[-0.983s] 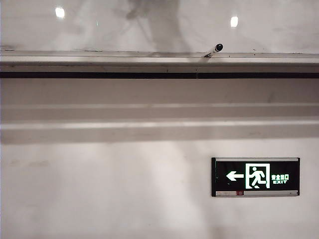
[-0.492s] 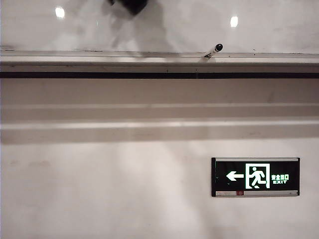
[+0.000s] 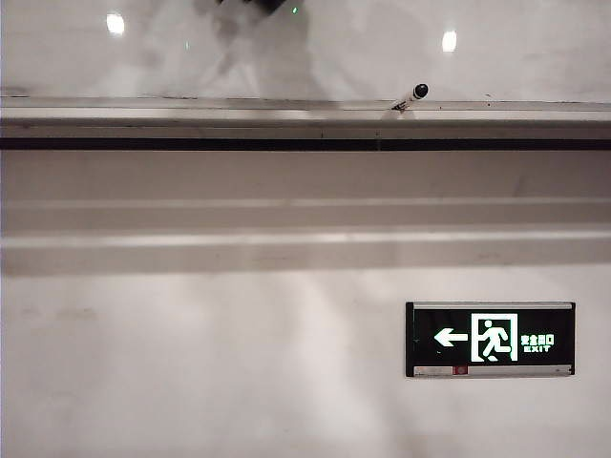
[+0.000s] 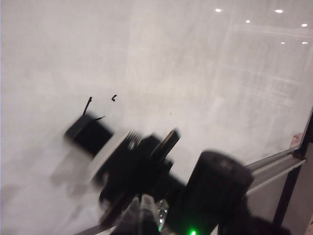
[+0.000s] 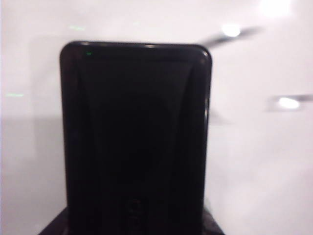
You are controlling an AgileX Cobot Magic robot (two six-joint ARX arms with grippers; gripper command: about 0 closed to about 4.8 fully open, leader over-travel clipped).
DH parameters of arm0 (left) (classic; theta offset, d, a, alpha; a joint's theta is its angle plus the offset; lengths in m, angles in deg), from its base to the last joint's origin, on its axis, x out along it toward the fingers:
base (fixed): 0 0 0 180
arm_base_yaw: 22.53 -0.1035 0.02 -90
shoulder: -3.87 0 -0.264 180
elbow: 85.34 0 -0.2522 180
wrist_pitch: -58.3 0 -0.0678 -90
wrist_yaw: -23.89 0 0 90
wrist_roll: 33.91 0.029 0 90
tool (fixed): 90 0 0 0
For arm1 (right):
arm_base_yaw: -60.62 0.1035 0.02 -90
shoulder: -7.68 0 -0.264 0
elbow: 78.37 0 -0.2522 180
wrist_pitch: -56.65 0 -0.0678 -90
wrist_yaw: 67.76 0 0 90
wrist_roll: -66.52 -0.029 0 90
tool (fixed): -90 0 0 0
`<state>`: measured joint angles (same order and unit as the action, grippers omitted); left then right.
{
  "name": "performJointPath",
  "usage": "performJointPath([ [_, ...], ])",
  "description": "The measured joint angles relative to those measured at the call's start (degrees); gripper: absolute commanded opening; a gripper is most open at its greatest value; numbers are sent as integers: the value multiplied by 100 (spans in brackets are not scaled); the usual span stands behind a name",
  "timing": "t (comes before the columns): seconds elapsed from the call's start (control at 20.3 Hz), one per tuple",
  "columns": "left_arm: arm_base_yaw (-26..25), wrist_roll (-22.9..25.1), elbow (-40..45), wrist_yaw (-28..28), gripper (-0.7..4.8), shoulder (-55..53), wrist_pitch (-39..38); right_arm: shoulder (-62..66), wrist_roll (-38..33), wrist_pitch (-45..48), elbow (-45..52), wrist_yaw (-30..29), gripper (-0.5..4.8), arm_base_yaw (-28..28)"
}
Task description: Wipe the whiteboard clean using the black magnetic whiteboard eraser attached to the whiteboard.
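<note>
The right end effector (image 5: 134, 220) is half closed on the black rectangular magnetic eraser (image 5: 134, 142), held flat against the glossy grey-white whiteboard (image 5: 254, 161). Small black marker strokes (image 4: 113, 98) remain just beyond it, so wiping looks unfinished. The left end effector (image 4: 142, 215) waits shut and empty, behind.

We see a long silver ledge (image 3: 286, 114) running the full width beneath the glossy grey-white whiteboard (image 3: 535, 57), with a dark strip directly under it. One marker (image 3: 412, 95) with a black cap lies on the ledge right of centre, tilted, its capped end raised toward the board. In the left wrist view, the same ledge (image 4: 274, 164) shows as a blurred metal rail along the board's (image 4: 171, 73) edge.
</note>
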<state>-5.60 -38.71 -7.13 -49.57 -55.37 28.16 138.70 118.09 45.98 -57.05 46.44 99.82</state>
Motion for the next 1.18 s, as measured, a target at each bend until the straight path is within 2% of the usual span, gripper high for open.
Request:
performJointPath([
  [0.34,-2,-2,0,22,-5,9,-13,-92,96,155,-739,514,0,-367],
  [0.39,0,-2,0,26,-5,9,-15,-96,98,179,-737,516,56,-374],
  [0.44,0,-2,0,31,-5,11,-15,-96,98,170,-737,483,173,-372],
  [0.49,-2,-2,0,31,-5,11,-15,-96,96,149,-739,435,405,-345],
  [0.54,-2,-2,0,31,-5,11,-15,-98,111,120,-741,343,479,-299],
  [0.79,0,-2,0,42,-5,17,-15,-341,114,-179,-728,-92,479,122],
  [0.93,0,0,0,42,-5,20,-7,-691,79,-393,-732,146,479,76],
  [1.03,0,-17,0,42,-5,-20,138,-938,79,-417,-719,306,232,107],
  [1.08,0,-83,0,42,-5,-55,260,-1062,70,-369,-719,411,6,111],
  [1.18,0,-549,-17,42,-5,-249,702,-1510,219,-96,-719,1008,-1,96],
])
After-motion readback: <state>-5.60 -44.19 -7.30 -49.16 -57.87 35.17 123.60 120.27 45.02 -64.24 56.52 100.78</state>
